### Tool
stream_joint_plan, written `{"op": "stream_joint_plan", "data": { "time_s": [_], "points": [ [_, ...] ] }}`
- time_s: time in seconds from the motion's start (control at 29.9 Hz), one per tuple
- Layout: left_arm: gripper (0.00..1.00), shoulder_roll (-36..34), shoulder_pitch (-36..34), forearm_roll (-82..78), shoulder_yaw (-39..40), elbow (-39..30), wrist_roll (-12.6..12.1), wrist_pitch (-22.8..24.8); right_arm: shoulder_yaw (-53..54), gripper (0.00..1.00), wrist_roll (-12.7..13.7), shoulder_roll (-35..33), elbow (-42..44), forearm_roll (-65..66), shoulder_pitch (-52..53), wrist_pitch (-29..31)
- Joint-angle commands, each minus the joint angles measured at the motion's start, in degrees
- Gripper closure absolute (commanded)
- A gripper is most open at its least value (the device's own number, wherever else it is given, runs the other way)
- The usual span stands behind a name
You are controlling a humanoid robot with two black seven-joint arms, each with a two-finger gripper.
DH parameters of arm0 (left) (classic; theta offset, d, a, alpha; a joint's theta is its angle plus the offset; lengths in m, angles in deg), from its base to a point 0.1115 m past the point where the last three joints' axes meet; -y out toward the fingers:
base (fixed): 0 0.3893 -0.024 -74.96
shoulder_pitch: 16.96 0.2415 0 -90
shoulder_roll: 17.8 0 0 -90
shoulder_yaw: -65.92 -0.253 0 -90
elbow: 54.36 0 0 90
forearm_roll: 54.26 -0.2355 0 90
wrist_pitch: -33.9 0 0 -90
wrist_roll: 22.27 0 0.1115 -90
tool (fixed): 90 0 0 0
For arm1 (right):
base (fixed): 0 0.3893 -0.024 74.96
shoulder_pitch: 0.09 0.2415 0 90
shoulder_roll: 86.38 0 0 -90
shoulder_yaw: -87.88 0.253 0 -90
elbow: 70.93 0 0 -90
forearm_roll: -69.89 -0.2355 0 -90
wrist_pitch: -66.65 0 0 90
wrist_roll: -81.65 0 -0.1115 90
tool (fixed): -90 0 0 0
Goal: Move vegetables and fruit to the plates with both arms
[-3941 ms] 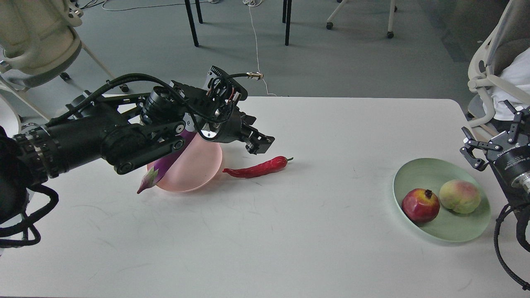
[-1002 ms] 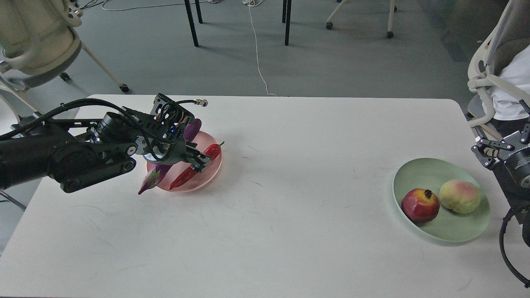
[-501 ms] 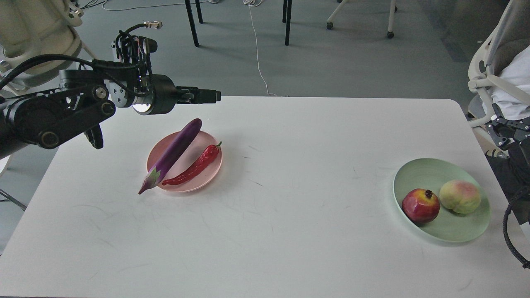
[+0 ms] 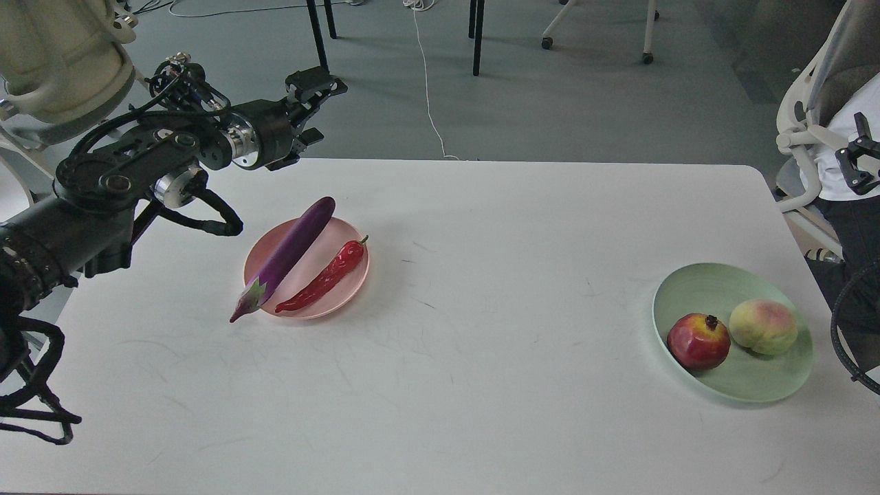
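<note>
The purple eggplant point(image 4: 292, 251) lies slantwise across the pale pink plate point(image 4: 323, 251), its cap end hanging over the front-left rim. The red chili point(image 4: 323, 275) lies beside it on the same plate. The pale green plate point(image 4: 694, 289) at the right holds the dark red pomegranate point(image 4: 698, 342) and the peach point(image 4: 763, 326). My left gripper point(image 4: 323, 110) is open and empty, raised beyond the table's far-left edge, well clear of the pink plate. My right gripper point(image 4: 863, 161) shows only as a small dark part at the right edge, away from the green plate.
The white table point(image 4: 481, 357) has its far edge just below my left gripper. A beige chair point(image 4: 62, 62) stands at the far left. A white chair with someone in a white shirt point(image 4: 842, 130) is at the far right. Table legs and a cable point(image 4: 430, 103) are on the floor behind.
My left gripper let go of the chili on the pink plate, then rose and drew back to the far left. My right gripper withdrew up and to the right edge.
</note>
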Motion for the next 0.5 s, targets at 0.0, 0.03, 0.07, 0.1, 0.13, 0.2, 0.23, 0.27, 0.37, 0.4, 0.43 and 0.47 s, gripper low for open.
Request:
{"op": "stream_joint_plan", "data": {
  "time_s": [0.0,0.03,0.07,0.1,0.13,0.2,0.23,0.27,0.37,0.4,0.43,0.47],
  "points": [
    [0.02,2.6,0.2,11.4,6.2,3.6,0.1,0.2,0.4,0.01,1.4,2.4,0.1,-0.1,2.2,0.0],
    [0.02,2.6,0.5,14.1,8.1,3.7,0.1,0.5,0.4,0.01,1.8,3.0,0.1,-0.1,3.1,0.0],
    [0.02,2.7,1.0,16.9,10.0,3.8,0.1,0.8,0.4,0.01,2.4,3.7,0.1,-0.1,4.0,0.0],
    [0.02,2.7,2.0,19.8,12.1,3.8,0.1,1.5,0.5,0.01,3.3,4.5,0.1,-0.1,4.8,0.0],
    [0.02,2.7,2.9,21.9,13.9,3.8,0.1,2.6,0.8,0.01,4.3,5.1,0.1,-0.1,5.4,0.0],
    [0.02,2.8,4.8,23.9,16.4,3.8,0.2,5.1,1.0,0.01,5.8,6.2,-0.1,-0.2,6.6,0.0],
    [0.02,2.7,5.6,24.5,17.7,3.8,0.4,6.2,1.0,0.01,6.1,6.7,-0.1,-0.2,7.3,0.0],
    [0.02,2.8,6.3,25.0,19.0,3.8,1.0,7.0,1.0,0.01,6.2,7.2,-0.4,-0.2,7.8,0.0],
    [0.02,3.1,8.6,27.5,24.1,3.8,2.9,9.4,0.7,0.01,7.4,7.3,0.2,-0.2,9.1,0.0],
    [0.02,3.1,9.2,28.8,25.7,3.8,2.8,10.0,0.7,0.01,8.6,7.3,0.6,-0.1,9.3,0.0],
    [0.02,3.2,10.0,30.6,27.3,3.8,2.7,10.0,0.6,0.01,10.1,7.5,2.0,-0.1,9.8,0.0],
    [0.02,3.1,10.8,32.3,28.5,3.7,2.5,10.0,0.7,0.01,12.2,7.5,3.7,-0.1,10.4,0.0]
  ]
}}
